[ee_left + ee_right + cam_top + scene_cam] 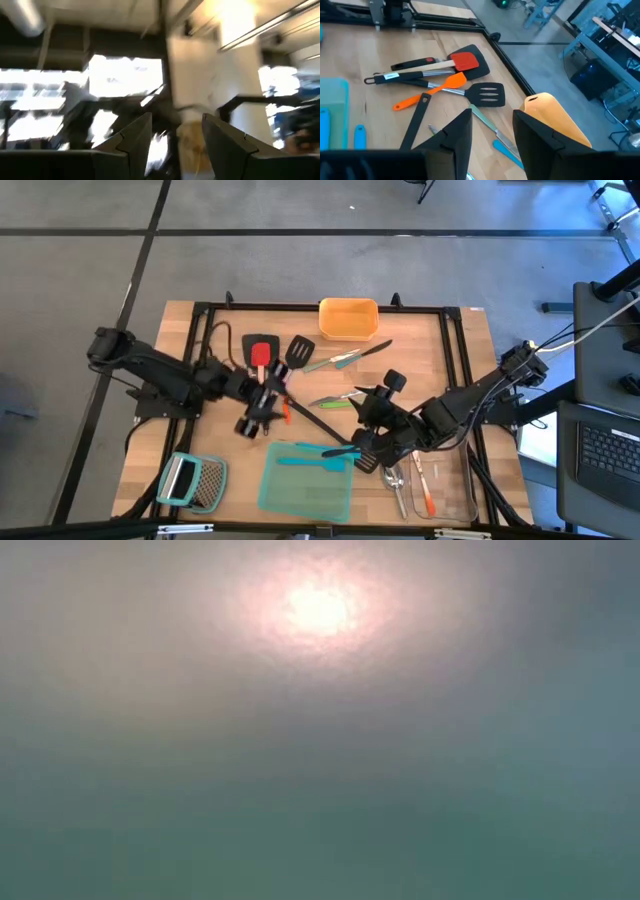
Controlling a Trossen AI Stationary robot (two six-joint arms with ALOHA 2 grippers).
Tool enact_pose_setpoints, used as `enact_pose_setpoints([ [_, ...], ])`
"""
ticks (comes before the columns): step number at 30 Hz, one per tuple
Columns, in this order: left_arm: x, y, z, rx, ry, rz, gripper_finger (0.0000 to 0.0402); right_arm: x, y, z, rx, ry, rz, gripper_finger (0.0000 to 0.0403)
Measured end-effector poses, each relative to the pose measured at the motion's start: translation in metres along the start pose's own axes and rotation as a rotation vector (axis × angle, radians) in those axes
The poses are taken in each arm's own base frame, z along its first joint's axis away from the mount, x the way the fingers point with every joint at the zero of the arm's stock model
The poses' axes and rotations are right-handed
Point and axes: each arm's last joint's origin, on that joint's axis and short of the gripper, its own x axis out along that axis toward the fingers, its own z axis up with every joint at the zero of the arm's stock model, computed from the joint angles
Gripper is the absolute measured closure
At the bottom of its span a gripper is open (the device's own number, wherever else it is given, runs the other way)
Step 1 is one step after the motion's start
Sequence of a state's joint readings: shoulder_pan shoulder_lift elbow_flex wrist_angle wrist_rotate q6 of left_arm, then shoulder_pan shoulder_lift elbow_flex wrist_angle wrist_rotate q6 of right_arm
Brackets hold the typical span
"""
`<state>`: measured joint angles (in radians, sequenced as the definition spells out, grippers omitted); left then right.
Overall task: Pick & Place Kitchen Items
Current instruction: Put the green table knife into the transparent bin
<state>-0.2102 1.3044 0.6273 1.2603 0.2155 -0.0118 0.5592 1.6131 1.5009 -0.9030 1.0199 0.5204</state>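
**Both arms hover mid-worktop, utensils waiting**

The left tool (262, 408) hangs over the loose pile, fingers parted and empty, pointing slightly upward. The right tool (372, 423) sits above the long black turner (318, 420), also parted, holding nothing. A red spatula (465, 61) and an orange one (432, 91) lie close together on the worktop (460, 355); one teal spatula (310, 461) already rests in the teal tray (290, 502).
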Motion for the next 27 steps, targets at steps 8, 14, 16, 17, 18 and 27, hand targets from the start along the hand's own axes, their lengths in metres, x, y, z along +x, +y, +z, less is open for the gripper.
enact_pose_setpoints([
  [8,0.016,-0.018,-0.007,0.074,-0.036,0.011,0.0233,0.0,0.001,0.002,0.011,-0.014,0.007,0.0261],
  [14,0.029,-0.001,-0.012,0.021,0.326,0.381,0.0233,0.004,0.0,0.004,0.025,0.003,0.039,0.0261],
  [16,0.028,0.008,-0.011,0.038,0.511,0.549,0.0233,0.005,0.0,0.004,0.028,0.016,0.058,0.0261],
  [17,0.027,0.012,-0.01,0.048,0.597,0.619,0.0233,0.006,0.0,0.004,0.028,0.025,0.071,0.0261],
  [18,0.025,0.016,-0.01,0.059,0.676,0.672,0.0233,0.006,0.001,0.004,0.027,0.036,0.09,0.0261],
  [27,0.013,0.021,-0.01,0.013,0.738,0.751,0.0233,0.006,0.004,0.002,0.009,0.087,0.184,0.0261],
])
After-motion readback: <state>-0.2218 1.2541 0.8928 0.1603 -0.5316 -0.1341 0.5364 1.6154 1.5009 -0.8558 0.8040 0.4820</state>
